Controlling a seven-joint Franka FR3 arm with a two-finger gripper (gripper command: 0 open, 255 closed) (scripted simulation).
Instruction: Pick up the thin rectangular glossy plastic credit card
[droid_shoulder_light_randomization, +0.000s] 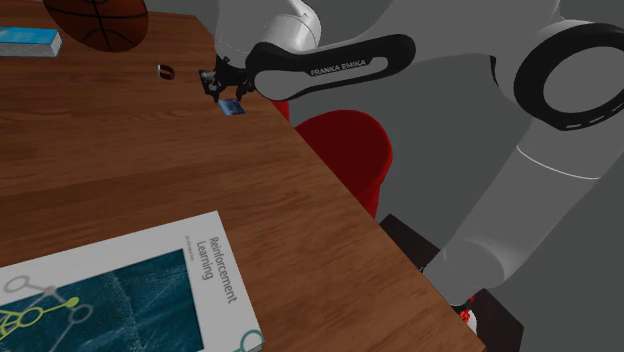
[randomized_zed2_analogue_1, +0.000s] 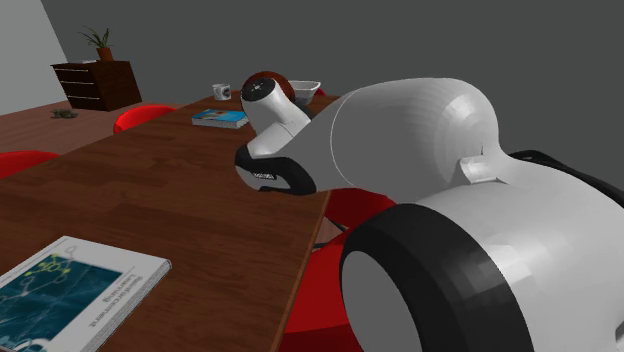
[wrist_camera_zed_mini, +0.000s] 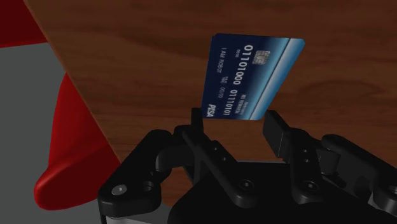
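A dark blue credit card (wrist_camera_zed_mini: 251, 76) with white numbers and a chip stands tilted between my black fingers, clear of the wooden table (wrist_camera_zed_mini: 146, 57) beneath it. My gripper (wrist_camera_zed_mini: 234, 122) is shut on the card's lower end, one fingertip at each side. In the shoulder view the gripper (droid_shoulder_light_randomization: 224, 97) hangs at the table's right edge, with the small blue card (droid_shoulder_light_randomization: 234, 107) at its tip just above the wood. The arm's white links hide the hand in the second exterior view.
A basketball (droid_shoulder_light_randomization: 97, 22), a blue book (droid_shoulder_light_randomization: 28, 42) and a small dark object (droid_shoulder_light_randomization: 166, 71) lie farther back on the table. A large book (droid_shoulder_light_randomization: 120, 290) lies near the front. A red chair (droid_shoulder_light_randomization: 345, 150) stands just past the table's edge, below the gripper.
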